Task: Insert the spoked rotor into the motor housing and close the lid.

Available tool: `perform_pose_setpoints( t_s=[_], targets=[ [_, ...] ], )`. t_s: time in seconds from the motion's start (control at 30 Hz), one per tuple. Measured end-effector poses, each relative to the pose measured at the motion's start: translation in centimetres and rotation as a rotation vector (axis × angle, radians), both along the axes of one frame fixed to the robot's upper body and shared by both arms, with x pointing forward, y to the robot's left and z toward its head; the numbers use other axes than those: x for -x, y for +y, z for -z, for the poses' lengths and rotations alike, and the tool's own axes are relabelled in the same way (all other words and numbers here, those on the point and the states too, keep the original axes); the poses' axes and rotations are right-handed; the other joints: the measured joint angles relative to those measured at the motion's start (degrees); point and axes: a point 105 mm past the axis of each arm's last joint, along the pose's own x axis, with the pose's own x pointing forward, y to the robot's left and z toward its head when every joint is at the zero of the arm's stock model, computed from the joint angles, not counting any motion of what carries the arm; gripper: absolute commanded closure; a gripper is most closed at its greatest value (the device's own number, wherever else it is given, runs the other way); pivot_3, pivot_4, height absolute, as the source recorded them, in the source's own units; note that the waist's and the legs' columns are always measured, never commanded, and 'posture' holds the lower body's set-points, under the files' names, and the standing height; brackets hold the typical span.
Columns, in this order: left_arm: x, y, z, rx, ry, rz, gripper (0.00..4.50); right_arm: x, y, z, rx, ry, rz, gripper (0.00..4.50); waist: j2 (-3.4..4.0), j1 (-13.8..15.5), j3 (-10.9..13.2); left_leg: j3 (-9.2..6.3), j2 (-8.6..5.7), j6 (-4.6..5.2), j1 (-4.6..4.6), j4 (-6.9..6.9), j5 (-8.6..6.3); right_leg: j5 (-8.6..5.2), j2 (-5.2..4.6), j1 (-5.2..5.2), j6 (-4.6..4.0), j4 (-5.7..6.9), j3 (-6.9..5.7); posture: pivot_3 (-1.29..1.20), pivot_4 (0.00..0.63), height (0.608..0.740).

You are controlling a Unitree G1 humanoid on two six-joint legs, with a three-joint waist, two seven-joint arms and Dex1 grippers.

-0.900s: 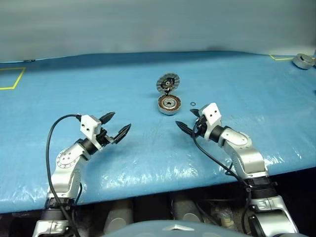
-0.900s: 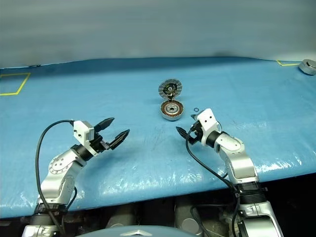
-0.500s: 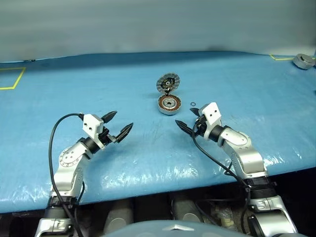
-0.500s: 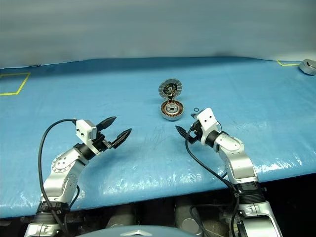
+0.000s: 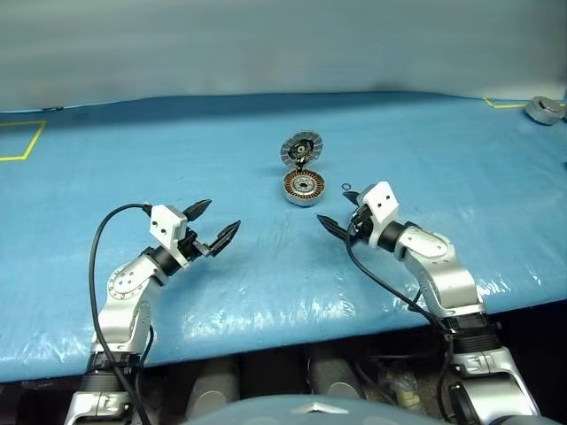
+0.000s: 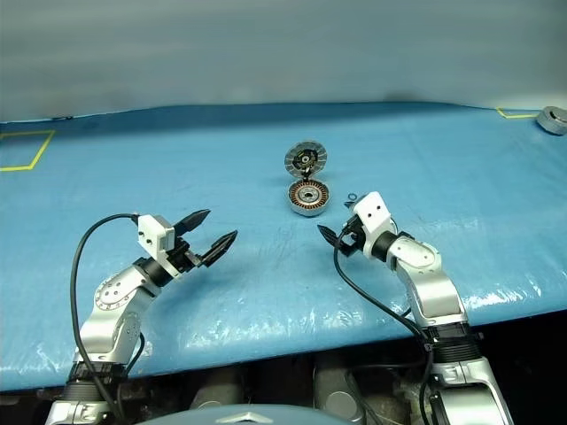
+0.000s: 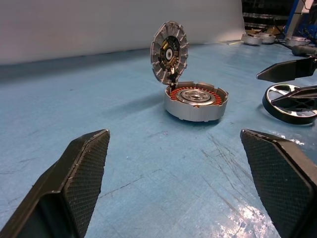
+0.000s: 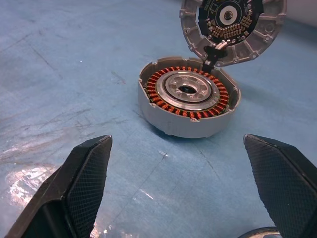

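**Rotor lies by our right hand; the open housing waits just beyond**

The spoked rotor (image 7: 290, 118) lies flat on the blue surface (image 5: 425, 142) right under our right hand (image 5: 339, 212). From the left wrist view the lower of that hand's two black fingers crosses in front of its rim. We cannot tell whether they touch it. The right hand is spread wide and holds nothing, and so is our left hand (image 5: 215, 219), which hovers well apart on the other side. The motor housing (image 5: 303, 187) sits near the right hand, ahead of it and a little to its left, with its copper windings facing up. Its lid (image 5: 302, 148) stands upright on the hinge at the far side. We judge the right hand is the one to pick up the rotor and carry it the short way forward and left.
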Motion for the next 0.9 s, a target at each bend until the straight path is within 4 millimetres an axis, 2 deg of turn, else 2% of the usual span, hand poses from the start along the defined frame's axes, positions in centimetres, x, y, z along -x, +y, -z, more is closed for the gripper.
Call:
perform_pose_setpoints(
  t_s=[0.23, 0.37, 0.57, 0.7, 0.9],
  targets=[
    [0.1, -0.5, 0.3, -0.002, 0.004, 0.011, 0.0, -0.6, 0.7, -0.3, 0.084, -0.007, -0.07, 0.02, -0.01, 0.0, 0.0, 0.0, -0.01, 0.0, -0.01, 0.0, 0.0, 0.01, 0.0, 0.0, 0.01, -0.01, 0.0, 0.0, 0.15, 0.74],
    [0.1, -0.6, 0.4, -0.015, -0.002, 0.008, 0.0, -1.8, 1.4, -0.6, 0.323, -0.049, -0.203, 0.02, 0.01, -0.2, 0.0, 0.05, 0.0, 0.0, 0.02, 0.03, 0.0, 0.02, 0.0, -0.01, 0.0, 0.01, 0.01, 0.0, 0.15, 0.74],
    [0.2, -1.3, 0.9, -0.005, 0.007, 0.011, 0.0, -3.6, 4.6, -2.2, 0.729, -0.11, -0.504, 0.02, 0.0, -0.3, 0.1, 0.0, 0.01, 0.0, 0.03, -0.05, 0.0, 0.16, 0.0, -0.04, 0.2, 0.0, -0.02, 0.0, 0.15, 0.74],
    [0.5, -1.2, 1.3, 0.003, 0.013, -0.008, 0.0, -4.8, 5.7, -1.5, 0.865, -0.085, -0.579, 0.02, -0.01, -0.1, 0.1, -0.03, 0.0, 0.01, -0.06, -0.06, -0.01, 0.35, -0.04, -0.07, -0.05, -0.06, -0.05, 0.0, 0.15, 0.74],
    [1.5, -0.7, 2.7, 0.012, 0.056, -0.051, 0.0, -6.4, 5.5, -0.8, 0.971, -0.047, -0.594, 0.02, 0.0, -0.1, 0.1, -0.1, -0.02, 0.0, -0.38, -0.03, -0.01, 0.38, -0.08, -0.35, -0.05, -0.08, -0.11, 0.0, 0.15, 0.74]
  ],
)
